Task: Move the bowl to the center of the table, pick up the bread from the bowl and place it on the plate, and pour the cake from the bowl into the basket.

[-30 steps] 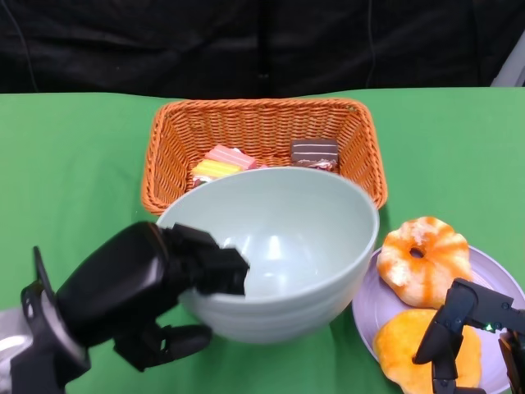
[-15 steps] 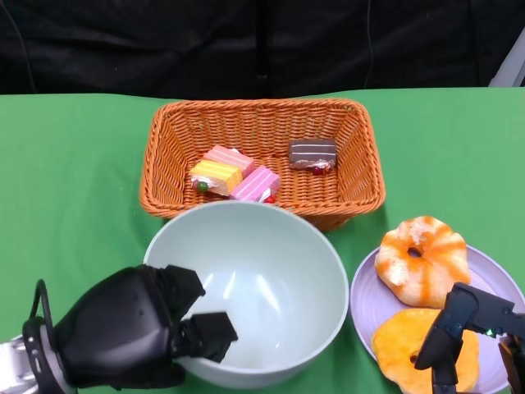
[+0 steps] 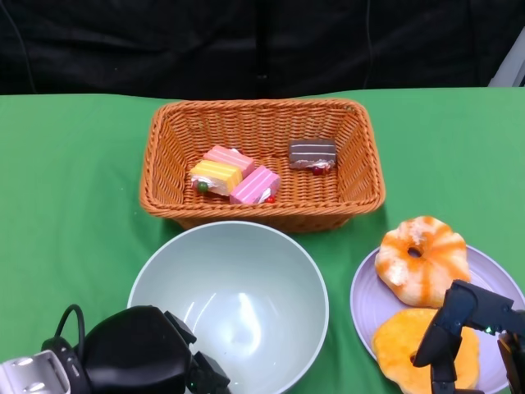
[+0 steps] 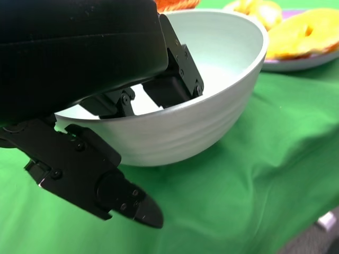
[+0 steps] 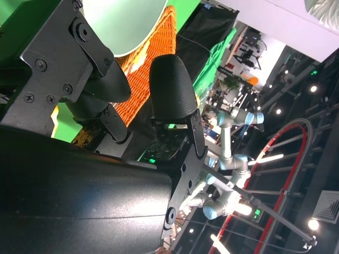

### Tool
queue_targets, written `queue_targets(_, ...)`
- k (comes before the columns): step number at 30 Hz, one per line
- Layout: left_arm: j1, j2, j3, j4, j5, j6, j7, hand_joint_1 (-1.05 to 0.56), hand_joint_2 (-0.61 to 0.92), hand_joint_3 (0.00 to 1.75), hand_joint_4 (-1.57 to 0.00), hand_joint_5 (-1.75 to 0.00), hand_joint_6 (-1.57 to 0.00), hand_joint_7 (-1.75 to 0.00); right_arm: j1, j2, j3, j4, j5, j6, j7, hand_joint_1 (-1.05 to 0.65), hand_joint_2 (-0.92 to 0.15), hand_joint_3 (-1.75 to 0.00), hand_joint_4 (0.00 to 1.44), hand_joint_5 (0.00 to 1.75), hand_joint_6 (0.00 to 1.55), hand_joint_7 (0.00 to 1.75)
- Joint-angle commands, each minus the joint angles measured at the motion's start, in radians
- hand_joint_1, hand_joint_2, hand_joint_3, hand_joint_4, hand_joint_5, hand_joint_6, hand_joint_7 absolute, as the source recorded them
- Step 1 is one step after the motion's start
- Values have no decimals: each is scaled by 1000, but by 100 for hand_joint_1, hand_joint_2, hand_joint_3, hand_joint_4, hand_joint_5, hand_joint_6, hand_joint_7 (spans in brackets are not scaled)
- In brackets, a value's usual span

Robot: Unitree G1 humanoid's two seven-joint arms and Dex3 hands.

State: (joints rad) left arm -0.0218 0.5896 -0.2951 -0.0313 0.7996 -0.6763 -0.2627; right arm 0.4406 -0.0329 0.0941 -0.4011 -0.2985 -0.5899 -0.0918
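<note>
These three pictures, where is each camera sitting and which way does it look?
Head view: from the robot's head, down at the basket, bowl and plate; both hands show.
Left wrist view: behind the left hand, which grips the bowl's rim.
Right wrist view: behind the right hand, towards the room.
All three show the bowl.

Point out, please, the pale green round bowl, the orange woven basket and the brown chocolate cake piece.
Pale green round bowl (image 3: 271,287): head view, bare inner wall.
Orange woven basket (image 3: 262,123): head view, far inner wall.
Brown chocolate cake piece (image 3: 312,153): head view, its top face, inside the basket.
</note>
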Motion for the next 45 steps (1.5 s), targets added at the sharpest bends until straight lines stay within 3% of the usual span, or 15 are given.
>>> queue_targets(1, 33, 23, 8, -99, -100, 87, -111, -63, 92, 15, -51, -14, -50, 0, -12, -14, -6, 6, 16, -1, 9, 13, -19, -175, 102, 175, 84, 159)
queue_targets(6, 59, 34, 35, -209, -265, 207, -233, -74, 92, 18, -44, -9, -47, 0, -15, -19, 0, -5, 22, 27, 32, 13, -20, -175, 102, 175, 85, 157)
queue_targets(10, 91, 29, 120, -323, -594, 350, -327, -77, 92, 15, -44, -9, -51, -2, -25, -18, 3, -9, 39, 58, 51, 14, -21, -175, 102, 175, 85, 156)
queue_targets(13, 125, -18, 179, -380, -739, 422, -297, -69, 92, 18, -64, -19, -62, -6, -29, -15, 4, -15, 45, 78, 59, 14, -22, -175, 102, 175, 85, 155)
queue_targets(15, 151, -89, 218, -423, -825, 456, -237, -50, 92, 20, -89, -32, -75, -11, -34, -16, 6, -20, 40, 92, 64, 14, -22, -175, 102, 175, 85, 155)
queue_targets(17, 172, -154, 241, -460, -875, 493, -184, -41, 92, 21, -92, -50, -83, -10, -35, -19, 9, -28, 39, 110, 73, 14, -22, -175, 103, 175, 85, 155)
queue_targets(19, 194, -212, 250, -497, -894, 541, -131, -34, 92, 20, -79, -97, -91, -14, -34, -25, 8, -37, 44, 133, 86, 14, -21, -175, 102, 175, 85, 154)
queue_targets(22, 220, -265, 255, -529, -915, 598, -88, -26, 91, 22, -70, -125, -93, -25, -34, -31, 6, -54, 51, 164, 103, 14, -20, -175, 101, 175, 85, 154)
queue_targets(23, 243, -300, 257, -549, -926, 638, -51, -25, 88, 27, -68, -129, -88, -38, -30, -27, 13, -69, 54, 189, 111, 14, -20, -175, 101, 175, 85, 153)
queue_targets(24, 260, -324, 257, -565, -933, 668, -26, -20, 66, 64, -69, -137, -80, -69, -27, -24, 19, -81, 56, 209, 116, 15, -21, -175, 100, 175, 85, 153)
queue_targets(26, 297, -370, 251, -586, -929, 702, 21, -17, 44, 106, -68, -145, -71, -100, -26, -13, 36, -98, 70, 247, 123, 16, -21, -175, 100, 175, 85, 152)
queue_targets(28, 323, -402, 244, -588, -918, 711, 48, -13, 33, 127, -68, -150, -67, -118, -29, -4, 52, -104, 74, 267, 122, 17, -22, -175, 100, 175, 83, 152)
queue_targets(31, 359, -442, 233, -572, -913, 702, 76, -8, 30, 138, -71, -154, -68, -128, -29, 10, 78, -118, 71, 295, 117, 16, -23, -173, 100, 175, 81, 154)
queue_targets(41, 514, -540, 210, -490, -883, 573, 133, -2, 44, 130, -81, -164, -76, -134, -2, 32, 157, -115, 72, 292, 104, 13, -29, -169, 95, 175, 75, 161)
queue_targets(45, 563, -565, 204, -406, -918, 439, 104, 3, 45, 146, -90, -174, -81, -157, 11, 19, 170, -99, 79, 254, 104, 14, -31, -169, 96, 175, 75, 162)
